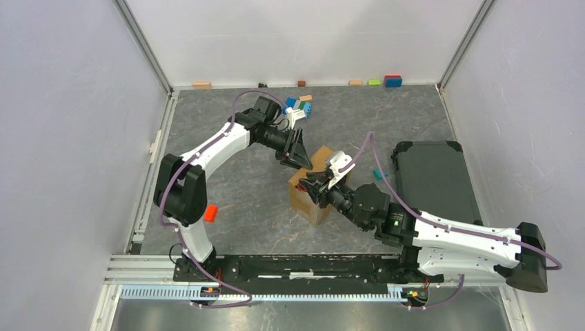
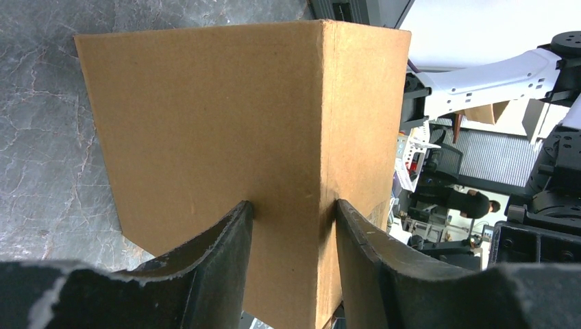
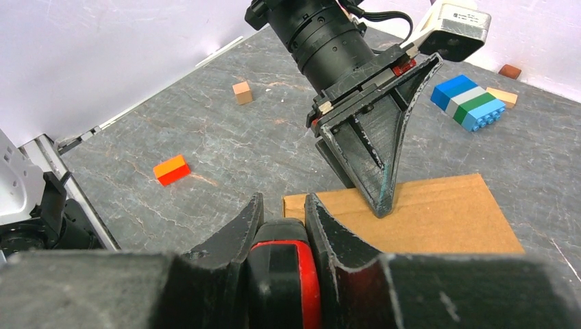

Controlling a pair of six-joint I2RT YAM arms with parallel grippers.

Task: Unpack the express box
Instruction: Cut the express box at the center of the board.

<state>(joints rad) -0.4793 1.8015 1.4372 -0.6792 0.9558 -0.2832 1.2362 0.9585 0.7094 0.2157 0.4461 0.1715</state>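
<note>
1. mid-table: express box (image 1: 309, 205); black tray (image 1: 434, 179) at its 3 o'clock, block cluster (image 1: 299, 107) at 12.
2. left gripper (image 1: 298, 157): narrow gap, straddling the box's 12 o'clock corner edge, tips on cardboard.
3. right gripper (image 1: 312, 185): clamped on red-black item (image 3: 281, 260), reaching in from 4 o'clock.

Legible text: none in any view. Express box (image 2: 205, 123): plain brown faces, no print or label showing. Red-and-black object (image 3: 281, 274) held in the right claw (image 3: 283, 203): no readable marking. White camera housing (image 3: 455, 27) on the left wrist: small label, too small to read. Background clutter in the left wrist view is too blurred to read.
</note>
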